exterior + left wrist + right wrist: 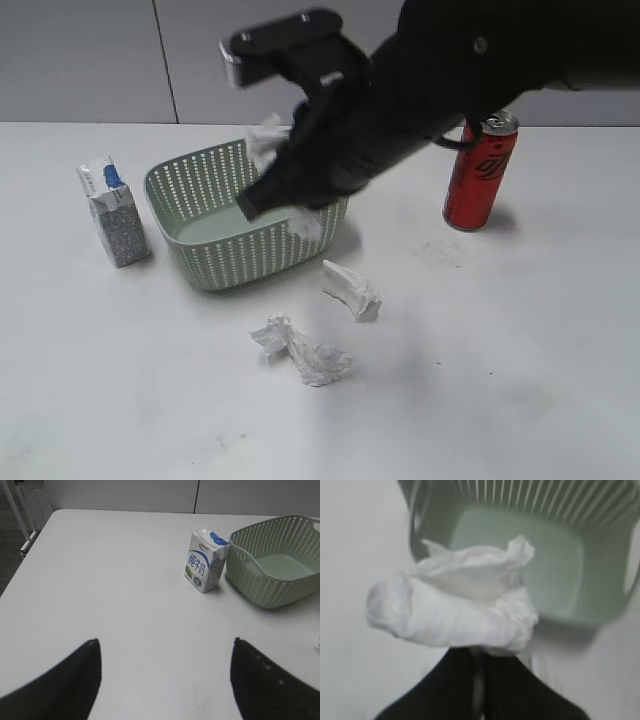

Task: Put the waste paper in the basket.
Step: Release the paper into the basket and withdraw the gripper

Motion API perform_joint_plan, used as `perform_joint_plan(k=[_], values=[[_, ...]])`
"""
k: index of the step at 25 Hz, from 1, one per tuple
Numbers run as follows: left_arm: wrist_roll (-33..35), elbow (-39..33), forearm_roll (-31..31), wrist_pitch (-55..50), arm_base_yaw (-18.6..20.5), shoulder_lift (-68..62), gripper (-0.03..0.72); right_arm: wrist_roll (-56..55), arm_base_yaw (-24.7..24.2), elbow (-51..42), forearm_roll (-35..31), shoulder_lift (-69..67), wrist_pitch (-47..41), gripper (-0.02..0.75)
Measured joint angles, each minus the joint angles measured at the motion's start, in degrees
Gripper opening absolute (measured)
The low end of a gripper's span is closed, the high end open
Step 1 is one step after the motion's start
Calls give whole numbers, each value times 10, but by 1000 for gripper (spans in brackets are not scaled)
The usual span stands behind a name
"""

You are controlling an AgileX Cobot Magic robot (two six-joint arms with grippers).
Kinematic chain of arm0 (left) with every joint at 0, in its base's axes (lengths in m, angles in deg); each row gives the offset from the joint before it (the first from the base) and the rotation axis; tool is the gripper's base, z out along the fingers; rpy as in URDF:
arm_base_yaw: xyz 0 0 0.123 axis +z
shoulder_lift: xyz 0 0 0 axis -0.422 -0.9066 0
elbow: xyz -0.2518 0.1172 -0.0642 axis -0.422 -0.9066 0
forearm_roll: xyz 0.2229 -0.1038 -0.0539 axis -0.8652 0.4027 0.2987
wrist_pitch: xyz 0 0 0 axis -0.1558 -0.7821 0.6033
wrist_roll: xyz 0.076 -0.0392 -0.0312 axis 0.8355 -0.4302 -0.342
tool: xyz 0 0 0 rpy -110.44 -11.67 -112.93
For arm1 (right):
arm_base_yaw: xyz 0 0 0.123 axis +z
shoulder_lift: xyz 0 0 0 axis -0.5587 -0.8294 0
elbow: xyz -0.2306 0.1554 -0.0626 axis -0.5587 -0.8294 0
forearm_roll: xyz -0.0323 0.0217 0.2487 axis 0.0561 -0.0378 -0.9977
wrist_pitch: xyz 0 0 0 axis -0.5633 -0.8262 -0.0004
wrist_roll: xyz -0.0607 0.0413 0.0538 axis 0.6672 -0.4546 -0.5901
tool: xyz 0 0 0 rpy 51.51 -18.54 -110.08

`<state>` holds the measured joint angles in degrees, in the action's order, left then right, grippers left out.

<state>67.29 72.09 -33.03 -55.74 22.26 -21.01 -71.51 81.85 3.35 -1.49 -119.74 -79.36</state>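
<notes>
**Paper over the basket**

Right black gripper pinches a crumpled white waste paper wad above the pale green perforated plastic basket; left gripper hangs wide open over the white table; two more wads lie apart beside the basket.

You saw a crumpled white paper wad held above the pale green perforated basket, which stood upright, while two more crumpled scraps lay on the table before it.
</notes>
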Motion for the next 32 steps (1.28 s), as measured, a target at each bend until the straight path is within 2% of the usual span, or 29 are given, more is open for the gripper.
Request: perform_joint_plan(k=[6, 9, 12, 16, 17, 19, 21, 23, 24, 26, 30, 32], values=[[0, 0, 0, 0, 0, 0, 591, 5, 0, 13, 57, -60, 323, -7], [0, 0, 0, 0, 0, 0, 591, 17, -2, 13, 75, -120, 447, -7], [0, 0, 0, 0, 0, 0, 591, 25, -10, 13, 67, -178, 505, -7], [0, 0, 0, 0, 0, 0, 591, 27, -25, 13, 55, -235, 523, 19], [0, 0, 0, 0, 0, 0, 591, 27, -28, 13, 54, -242, 524, 61], [0, 0, 0, 0, 0, 0, 591, 27, -35, 13, 53, -249, 526, 195], [0, 0, 0, 0, 0, 0, 591, 28, -39, 13, 33, -249, 528, 390], [0, 0, 0, 0, 0, 0, 591, 28, -41, 13, 0, -249, 531, 554], [0, 0, 0, 0, 0, 0, 591, 29, -41, 13, -6, -249, 531, 604], [0, 0, 0, 0, 0, 0, 591, 39, -41, 13, -14, -249, 531, 637], [0, 0, 0, 0, 0, 0, 591, 47, -41, 13, -21, -249, 531, 651], [0, 0, 0, 0, 0, 0, 591, 41, -41, 13, -52, -245, 519, 652]])
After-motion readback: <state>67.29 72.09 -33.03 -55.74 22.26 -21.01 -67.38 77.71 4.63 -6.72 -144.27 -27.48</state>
